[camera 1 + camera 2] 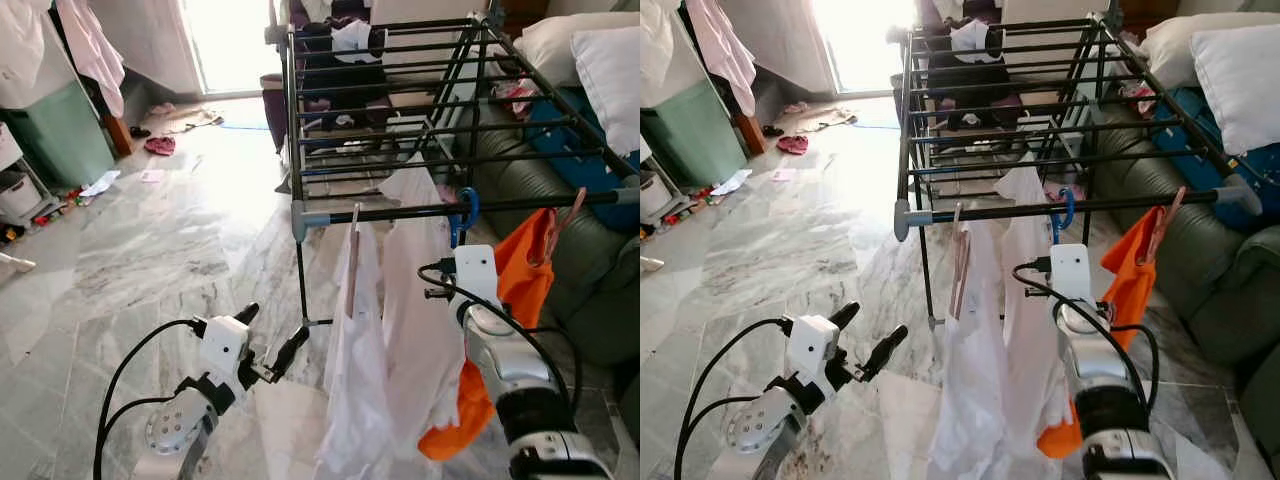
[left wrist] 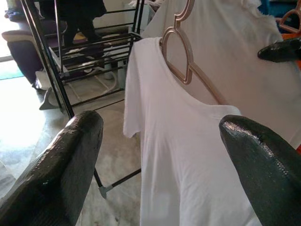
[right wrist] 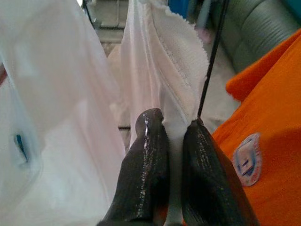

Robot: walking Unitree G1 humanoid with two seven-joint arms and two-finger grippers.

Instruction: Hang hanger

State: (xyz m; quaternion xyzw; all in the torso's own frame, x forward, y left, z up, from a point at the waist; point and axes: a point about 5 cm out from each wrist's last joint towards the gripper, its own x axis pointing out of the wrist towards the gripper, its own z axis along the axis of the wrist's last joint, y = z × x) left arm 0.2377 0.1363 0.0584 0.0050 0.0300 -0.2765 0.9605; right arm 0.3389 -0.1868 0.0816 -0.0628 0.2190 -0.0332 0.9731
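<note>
While the right gripper (image 3: 173,141) is raised among the hanging laundry with its two fingers pinched together on a fold of a white garment (image 3: 164,61), the blue hanger (image 1: 466,212) is hooked on the drying rack's front rail (image 1: 520,203) just above that wrist, with an orange shirt (image 1: 515,285) beside it. The left gripper (image 1: 272,341) is held low with fingers spread wide and empty, facing a white T-shirt (image 2: 188,155) on a pink hanger (image 2: 181,56) just ahead of its fingertips.
</note>
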